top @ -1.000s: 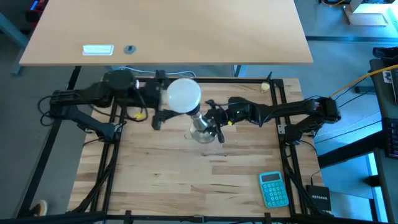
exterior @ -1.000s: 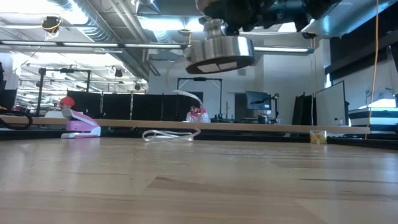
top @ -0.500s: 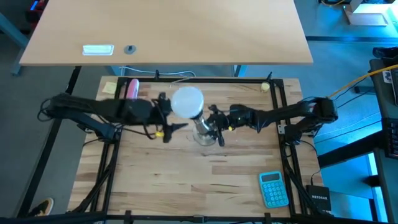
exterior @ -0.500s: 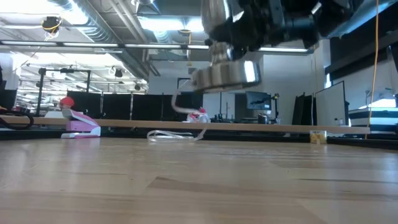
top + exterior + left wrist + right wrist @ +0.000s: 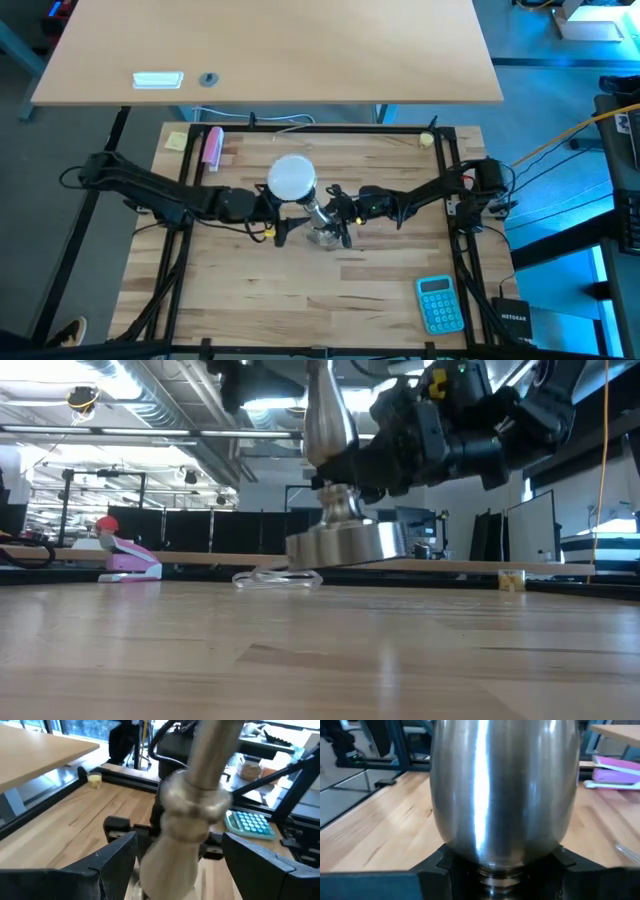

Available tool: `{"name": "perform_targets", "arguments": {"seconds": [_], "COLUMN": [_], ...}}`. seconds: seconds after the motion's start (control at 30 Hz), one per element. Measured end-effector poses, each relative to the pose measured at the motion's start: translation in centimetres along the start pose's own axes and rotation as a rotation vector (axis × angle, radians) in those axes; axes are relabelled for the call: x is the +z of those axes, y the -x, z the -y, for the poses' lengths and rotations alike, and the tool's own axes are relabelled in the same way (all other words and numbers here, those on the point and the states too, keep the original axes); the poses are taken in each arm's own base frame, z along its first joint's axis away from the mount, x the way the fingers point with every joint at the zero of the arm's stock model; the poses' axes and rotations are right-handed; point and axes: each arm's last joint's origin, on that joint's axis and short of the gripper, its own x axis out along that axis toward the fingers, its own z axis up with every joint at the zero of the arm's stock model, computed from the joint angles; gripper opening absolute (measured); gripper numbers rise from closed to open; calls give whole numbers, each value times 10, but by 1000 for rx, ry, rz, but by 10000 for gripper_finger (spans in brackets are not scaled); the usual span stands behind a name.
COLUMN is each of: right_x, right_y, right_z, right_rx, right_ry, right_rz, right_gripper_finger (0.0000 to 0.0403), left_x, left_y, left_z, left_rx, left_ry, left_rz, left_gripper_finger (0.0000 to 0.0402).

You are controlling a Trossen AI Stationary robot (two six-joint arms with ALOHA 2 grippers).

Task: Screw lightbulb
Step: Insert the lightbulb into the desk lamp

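Lower now than a second ago, the right arm has brought the metal stand (image 5: pixel 322 222) and its white lightbulb (image 5: pixel 292 177) down to just above the wooden counter (image 5: pixel 300 290), near its middle; the low view shows the stand's round base (image 5: pixel 345 546) tilted, its near edge clear of the wood. The right claw (image 5: pixel 336 210) is clamped on the stand's stem from the right. The left claw (image 5: pixel 282 213) sits just left of it, fingers (image 5: pixel 112 855) spread wide either side of the stem, holding nothing. Farther off lie a pink stapler (image 5: pixel 212 145) at the far left and a blue calculator (image 5: pixel 440 303) at the near right.
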Motion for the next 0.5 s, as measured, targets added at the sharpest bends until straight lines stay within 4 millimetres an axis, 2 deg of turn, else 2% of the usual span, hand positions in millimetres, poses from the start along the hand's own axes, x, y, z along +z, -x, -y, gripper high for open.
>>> {"name": "perform_targets", "arguments": {"seconds": [0.2,0.4,0.5], "right_x": [-7,-11,-9], "right_y": [-8,-9,-9], "right_z": [2,2,2], "right_rx": [-21,-21,-27], "right_ry": [-18,-19,-17], "right_rz": [54,40,54], "right_gripper_finger": [161,161,161], "left_x": [-26,-26,-29], "left_y": [-15,-28,-33], "left_z": [0,0,-3], "left_rx": [20,98,121], "left_ry": [-1,-18,4], "left_rz": [-6,108,103], "left_gripper_finger": [280,280,280]}}
